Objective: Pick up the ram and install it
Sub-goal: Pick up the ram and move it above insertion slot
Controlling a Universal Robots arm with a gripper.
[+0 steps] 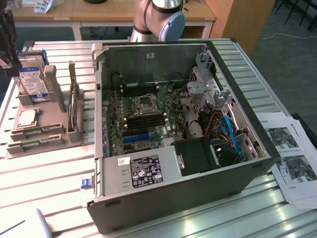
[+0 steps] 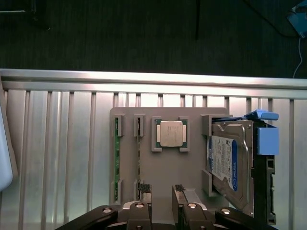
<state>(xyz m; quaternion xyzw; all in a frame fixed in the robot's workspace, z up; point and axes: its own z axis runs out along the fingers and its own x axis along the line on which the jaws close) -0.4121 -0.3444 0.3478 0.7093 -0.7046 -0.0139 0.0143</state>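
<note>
Step in hand: the pick, not yet made. The gripper hangs over the grey holder with its jaws spread and nothing between them.

The ram stands on edge in the holder's outermost slot, along the holder edge farthest from the hard drive. A second stick sits in the slot just beside it, and the CPU lies between the sticks and the drive.

The holder sits on the table near its edge on the exterior view's left, just beside the open PC case.

My read on the next move: centre the jaws across the stick's thin edge, between the end clips. Come straight down and close on the board without nudging the neighbouring stick.

Install side: the memory slots sit next to the CPU socket inside the case. I can't tell whether the latches are open.
</note>
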